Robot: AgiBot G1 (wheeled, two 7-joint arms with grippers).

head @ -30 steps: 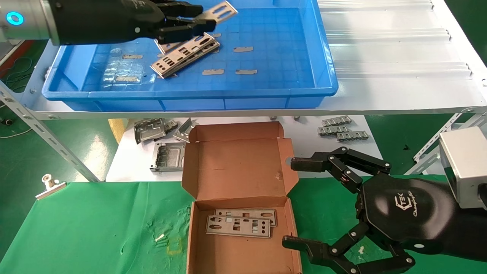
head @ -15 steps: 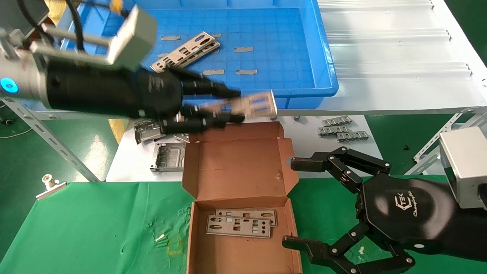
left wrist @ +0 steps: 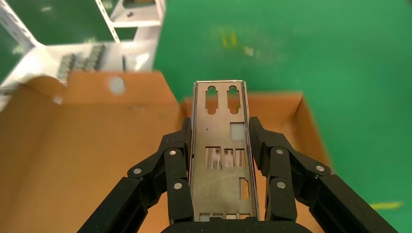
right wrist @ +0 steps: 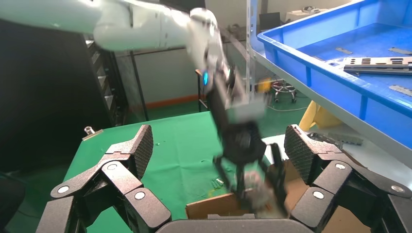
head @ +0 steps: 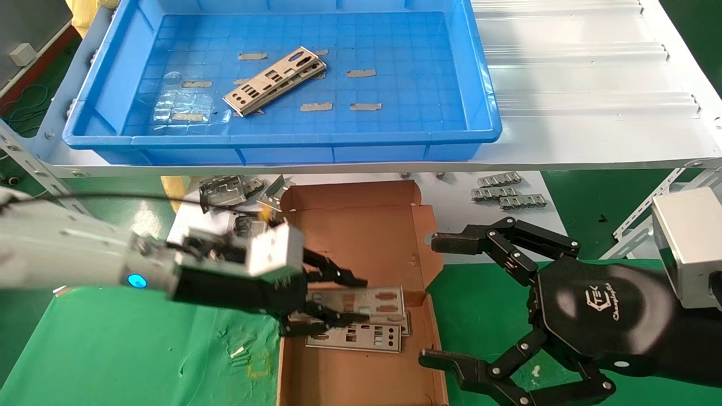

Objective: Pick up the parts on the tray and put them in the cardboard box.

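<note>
My left gripper (head: 345, 300) is shut on a thin silver plate (head: 379, 299) by its long edges and holds it low over the open cardboard box (head: 350, 242), just above two plates (head: 361, 337) that lie inside. The left wrist view shows the held plate (left wrist: 221, 170) between my fingers (left wrist: 177, 160), with the box floor (left wrist: 73, 155) below. Two more stacked plates (head: 274, 80) lie in the blue tray (head: 282, 138) on the shelf. My right gripper (head: 440, 300) is open and empty just right of the box; it also shows in the right wrist view (right wrist: 218, 145).
Folded grey brackets (head: 231, 192) and small grey parts (head: 507, 192) lie on the white board behind the box. Green cloth (head: 141, 349) covers the table on both sides of the box. Grey tape strips (head: 361, 73) dot the tray floor.
My left gripper has carried the plate from the tray, out over its front rim and down into the box. The right arm has not moved.
</note>
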